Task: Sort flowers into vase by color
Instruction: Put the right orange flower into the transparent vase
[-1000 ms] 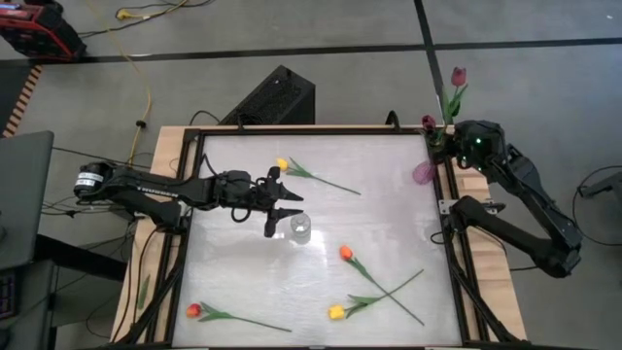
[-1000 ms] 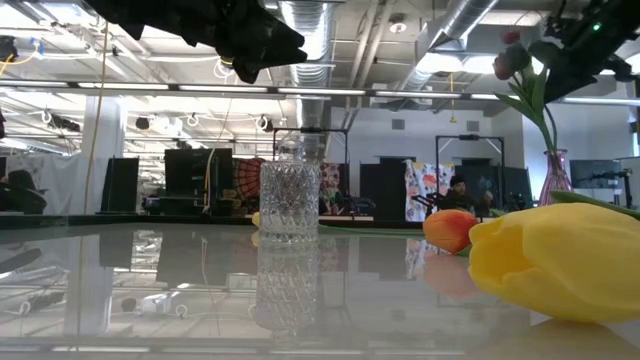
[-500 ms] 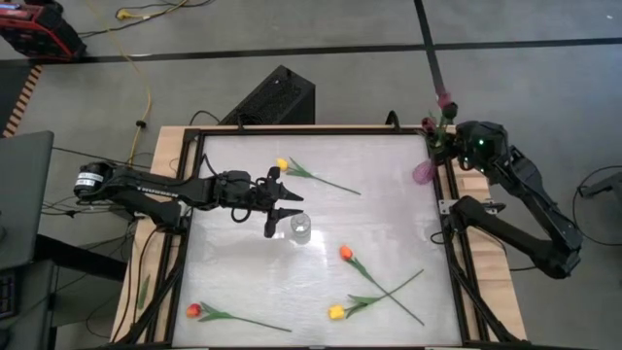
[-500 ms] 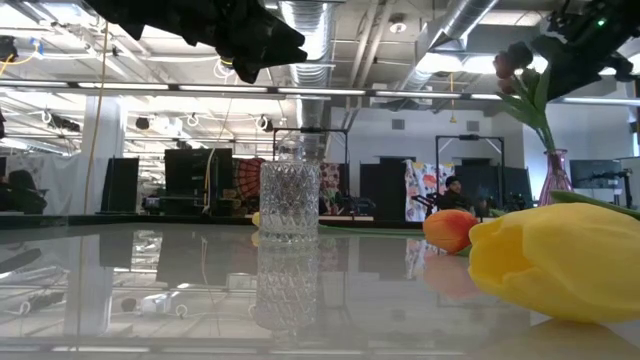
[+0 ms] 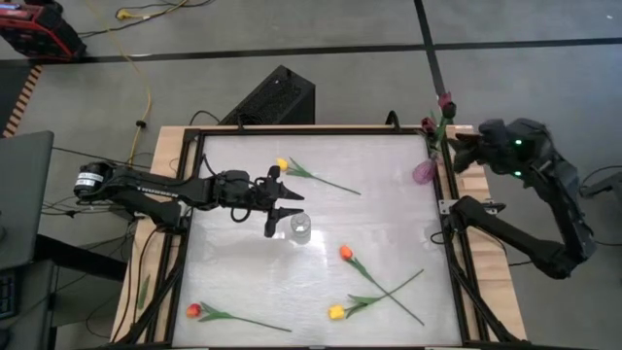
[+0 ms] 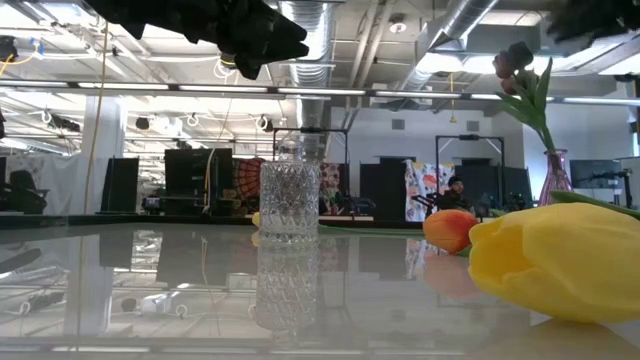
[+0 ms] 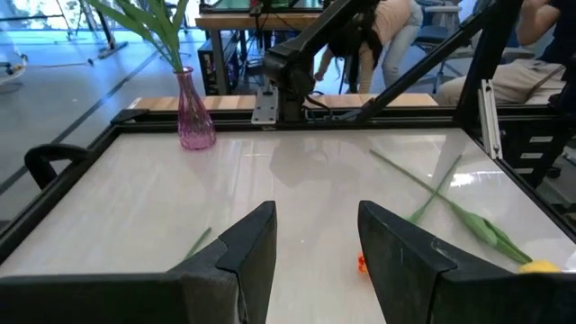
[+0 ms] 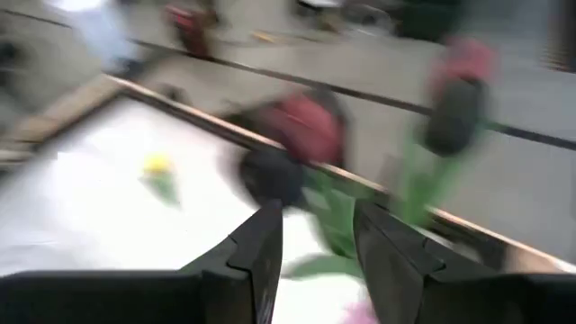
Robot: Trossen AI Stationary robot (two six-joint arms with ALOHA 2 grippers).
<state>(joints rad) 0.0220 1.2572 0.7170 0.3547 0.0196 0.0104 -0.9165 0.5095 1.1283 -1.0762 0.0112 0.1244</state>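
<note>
Left end effector [image 5: 283, 212] hovers near table [image 5: 389, 194] center, fingers apart, empty, beside the clear vase [image 5: 300, 227]. Four flowers lie flat: red one [image 5: 194, 311] at 7 o'clock, yellow one [image 5: 282, 164] at 11, orange [image 5: 345, 253] and yellow [image 5: 336, 312] at 5, stems running roughly 3-4 o'clock. Right end effector [image 5: 465, 149] at 2 o'clock, fingers apart, empty, beside the pink vase [image 5: 424, 172] of upright red and dark purple flowers [image 5: 446, 100]. Drop-off looks done; next up is probably grabbing a stem.

Two red and two dark purple tulips [image 5: 444, 101] upright in pink vase [image 5: 424, 172] at table's right edge; clear glass vase [image 5: 300, 227] mid-table; yellow tulip [image 5: 282, 164], orange tulip [image 5: 345, 253], second yellow tulip [image 5: 336, 312], red-orange tulip [image 5: 193, 310] lying flat on table
</note>
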